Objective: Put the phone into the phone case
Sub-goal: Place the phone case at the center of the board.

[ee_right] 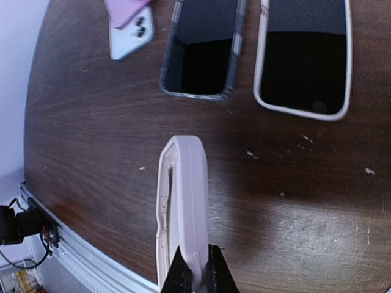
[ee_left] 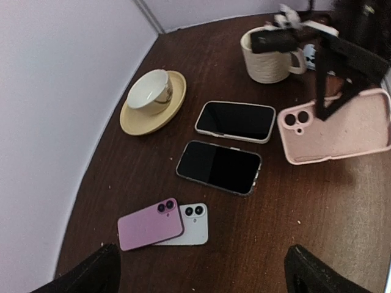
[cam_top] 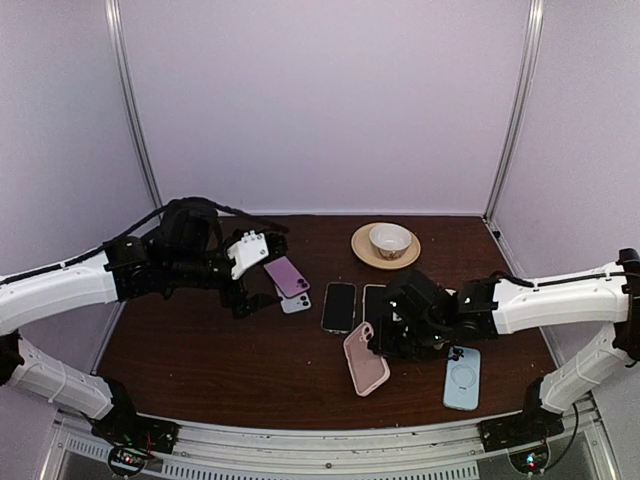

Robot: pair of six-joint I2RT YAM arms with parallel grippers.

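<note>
Pink case (cam_top: pixel 365 360) is being pinched at one end by the right end effector (ee_right: pixel 195 268), which is clenching it and holding it raised on edge over the desk (cam_top: pixel 200 350); its hollow is looking empty. The left end effector (ee_left: pixel 201 268) is hanging released, grasping nothing, above the purple phone (ee_left: pixel 149 224), which is lying camera-up and overlapping a white phone (ee_left: pixel 194 227). A clear-rimmed phone (ee_left: pixel 219 166) and a white-rimmed phone (ee_left: pixel 235 120) are lying screen-up between the arms. So the case is being held ready, but no phone is being gripped or seated yet. Lifting one, lining it up and pressing it in are all remaining. Which phone is meant, I cannot tell.
</note>
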